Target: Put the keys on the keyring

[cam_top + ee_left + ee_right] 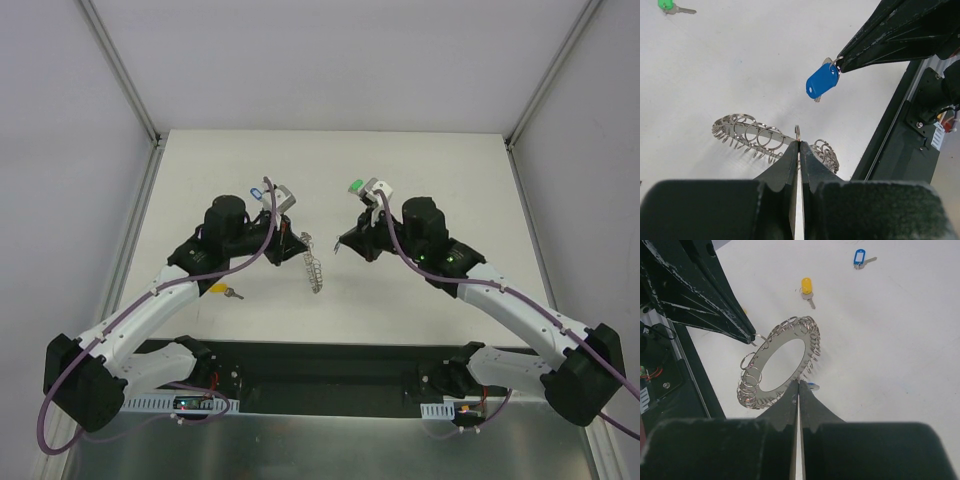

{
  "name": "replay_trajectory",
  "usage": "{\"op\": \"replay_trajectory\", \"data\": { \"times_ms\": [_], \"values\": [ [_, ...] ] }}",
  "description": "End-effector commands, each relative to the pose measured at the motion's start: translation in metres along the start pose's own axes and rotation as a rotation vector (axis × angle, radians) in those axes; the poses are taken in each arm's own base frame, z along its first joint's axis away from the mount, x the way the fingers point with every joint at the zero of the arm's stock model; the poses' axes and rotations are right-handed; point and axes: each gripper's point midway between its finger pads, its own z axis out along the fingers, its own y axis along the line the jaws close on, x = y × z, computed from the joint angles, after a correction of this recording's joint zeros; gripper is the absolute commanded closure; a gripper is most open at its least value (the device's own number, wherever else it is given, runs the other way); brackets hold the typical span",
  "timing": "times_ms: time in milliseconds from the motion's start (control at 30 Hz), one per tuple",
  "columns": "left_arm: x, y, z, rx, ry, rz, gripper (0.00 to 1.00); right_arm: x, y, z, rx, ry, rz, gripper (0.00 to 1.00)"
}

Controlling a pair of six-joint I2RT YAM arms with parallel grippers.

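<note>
The keyring (314,265) hangs tilted above the table between the two arms. My left gripper (799,142) is shut on one small wire loop at the edge of the keyring (747,132). My right gripper (799,382) is shut on the solid-blue key (822,81), gripping it by its small ring so the key dangles just beside the keyring (771,343). In the right wrist view only a sliver of that blue key (812,386) shows behind the fingertips. From above, the left gripper (298,240) and right gripper (345,245) nearly meet.
A green key (354,185) and a pale blue key (257,187) lie on the white table (450,180) beyond the grippers. A yellow key (222,291) lies near the left arm. A black strip (330,360) runs along the near edge.
</note>
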Motion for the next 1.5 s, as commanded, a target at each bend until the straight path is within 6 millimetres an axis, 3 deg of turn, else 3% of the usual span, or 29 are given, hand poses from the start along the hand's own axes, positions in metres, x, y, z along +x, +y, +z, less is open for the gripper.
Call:
{"op": "replay_trajectory", "data": {
  "times_ms": [0, 300, 500, 700, 900, 1267, 1367, 1467],
  "values": [
    [-0.021, -0.009, -0.008, 0.042, -0.091, 0.157, 1.0, 0.002, 0.011, -0.003, -0.06, 0.006, 0.047, 0.99],
    [-0.032, -0.016, -0.005, 0.111, -0.225, 0.325, 1.0, 0.01, 0.022, -0.013, -0.117, 0.05, 0.026, 0.99],
    [-0.036, -0.028, -0.011, 0.154, -0.245, 0.334, 1.0, -0.009, 0.028, -0.012, -0.136, 0.023, 0.043, 0.99],
    [-0.019, -0.035, -0.01, 0.219, -0.191, 0.327, 1.0, 0.0, 0.032, -0.025, -0.139, 0.058, 0.045, 0.99],
    [-0.003, -0.028, -0.003, 0.215, -0.133, 0.289, 1.0, 0.033, 0.015, -0.037, -0.035, 0.182, 0.056, 0.99],
    [0.011, -0.022, -0.013, 0.173, -0.096, 0.36, 1.0, 0.13, -0.006, -0.074, 0.199, 0.6, 0.341, 0.99],
    [0.012, -0.025, -0.013, 0.195, -0.096, 0.388, 1.0, 0.145, -0.016, -0.067, 0.235, 0.645, 0.393, 0.99],
    [0.013, -0.024, -0.011, 0.201, -0.083, 0.395, 1.0, 0.153, -0.026, -0.046, 0.241, 0.669, 0.459, 0.99]
  ]
}}
